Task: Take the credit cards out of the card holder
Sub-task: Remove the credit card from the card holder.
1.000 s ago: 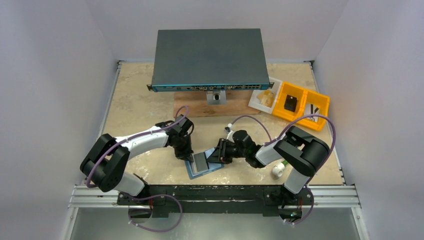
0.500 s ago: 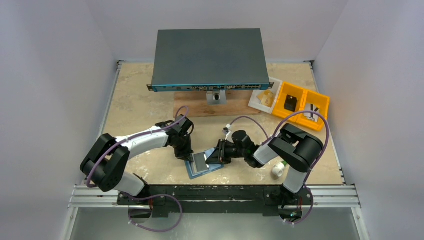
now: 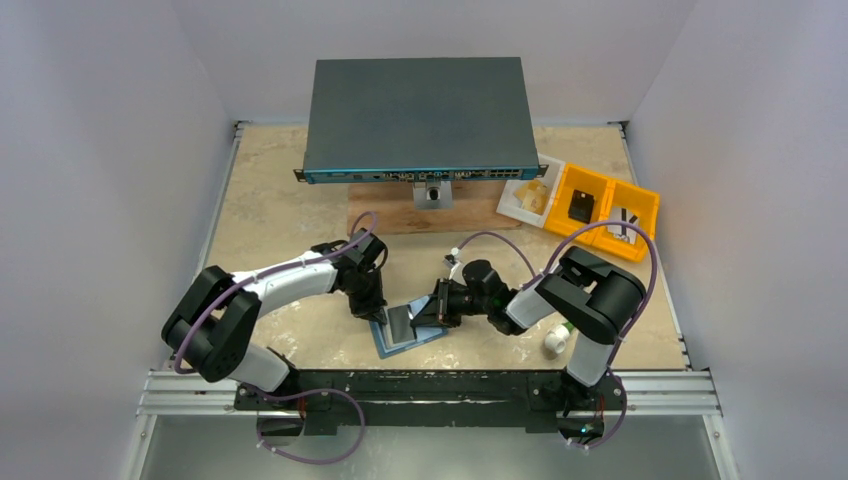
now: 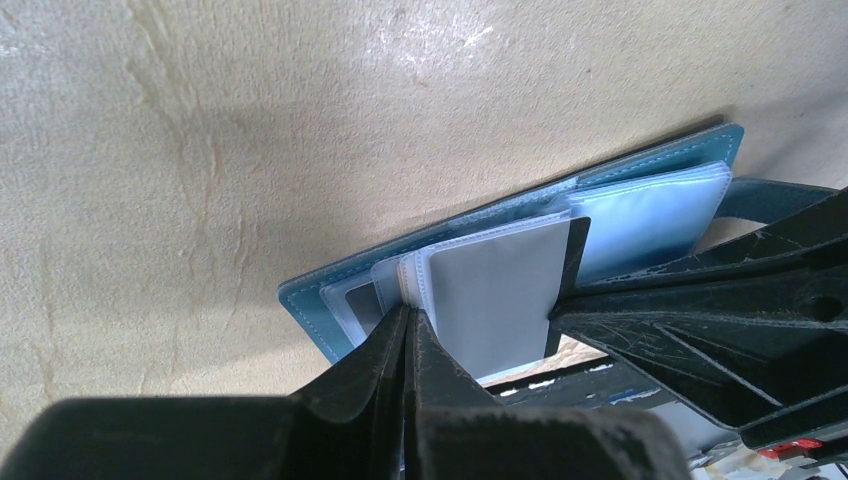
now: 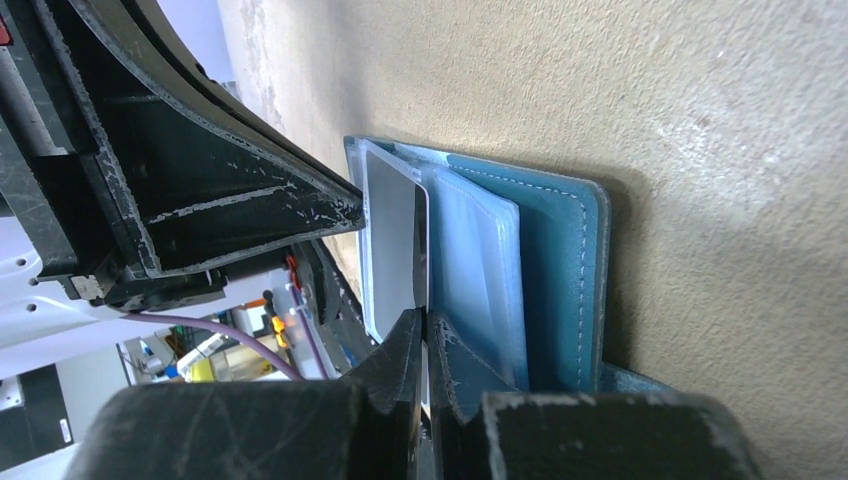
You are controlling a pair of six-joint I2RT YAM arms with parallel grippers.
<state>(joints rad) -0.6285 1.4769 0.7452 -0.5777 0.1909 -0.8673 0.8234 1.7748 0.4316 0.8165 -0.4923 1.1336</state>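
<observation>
The steel-blue card holder (image 3: 428, 336) lies open on the table near the front edge, between the two arms. My left gripper (image 4: 410, 316) is shut on the edge of its clear inner sleeves (image 4: 392, 283), pinning the card holder (image 4: 318, 300) from the left. A pale grey credit card (image 4: 495, 290) stands partly out of the sleeves. My right gripper (image 5: 426, 322) is shut on the thin edge of that credit card (image 5: 392, 235), with the card holder's blue cover (image 5: 558, 270) just beside it. In the top view the left gripper (image 3: 379, 312) and right gripper (image 3: 420, 314) are at opposite sides of the credit card (image 3: 400, 321).
A large dark grey box (image 3: 418, 115) stands at the back on a wooden board (image 3: 390, 215). Yellow bins (image 3: 600, 210) and a white tray (image 3: 528, 197) sit at the back right. A small white object (image 3: 553, 342) lies by the right arm's base.
The right gripper's jaws have closed onto the card's edge after reaching a little further left. The left gripper has stayed shut in place.
</observation>
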